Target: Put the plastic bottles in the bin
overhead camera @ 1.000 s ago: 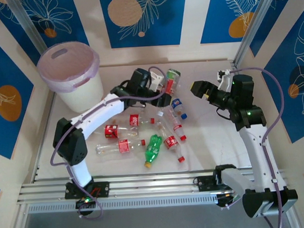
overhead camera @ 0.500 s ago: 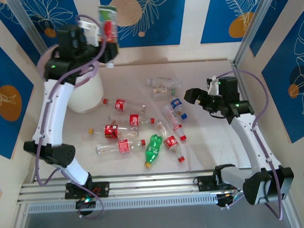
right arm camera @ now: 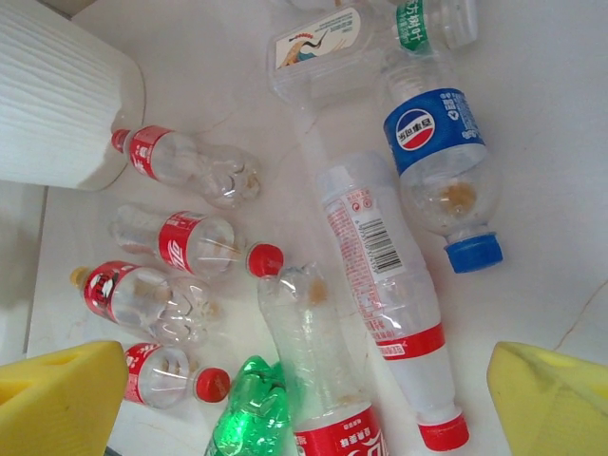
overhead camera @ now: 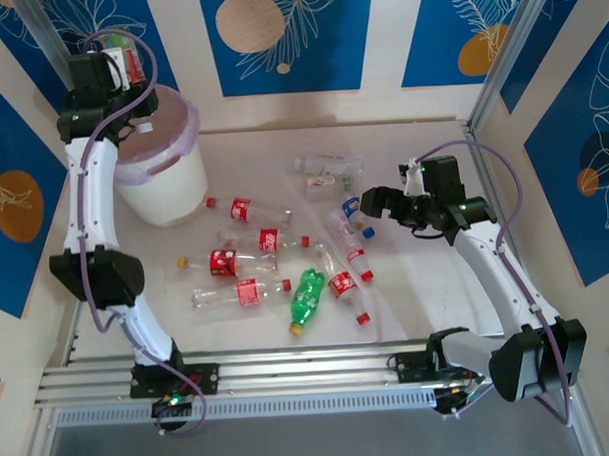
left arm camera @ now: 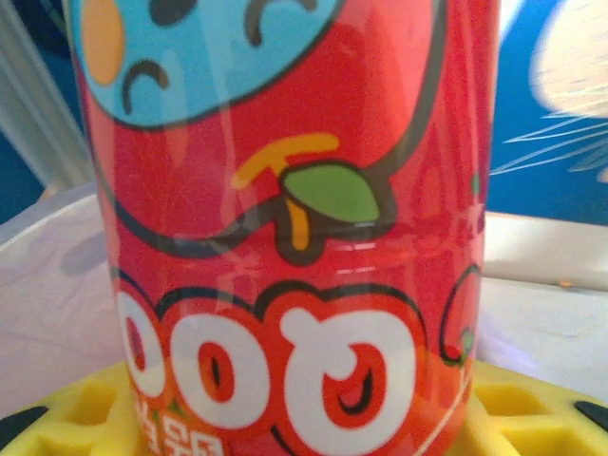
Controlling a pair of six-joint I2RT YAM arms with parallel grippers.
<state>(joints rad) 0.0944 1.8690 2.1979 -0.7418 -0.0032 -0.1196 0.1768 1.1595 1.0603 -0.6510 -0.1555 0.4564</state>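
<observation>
Eleven plastic bottles (overhead camera: 249,291), one of them green, and one bin (overhead camera: 168,188).

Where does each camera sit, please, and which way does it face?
Top external: above and behind the arms, looking down on table, bin and loose bottles; left gripper and right gripper show.
Left wrist: on the left arm, facing the gripped red-labelled bottle; yellow pads below.
Right wrist: on the right arm, facing down at loose bottles; yellow pads in the corners.
Shared: the blue-capped bottle, in top and right wrist.

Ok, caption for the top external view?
Left gripper holds a red-labelled bottle at the bin; open right gripper hovers over bottles scattered on the table.
</observation>
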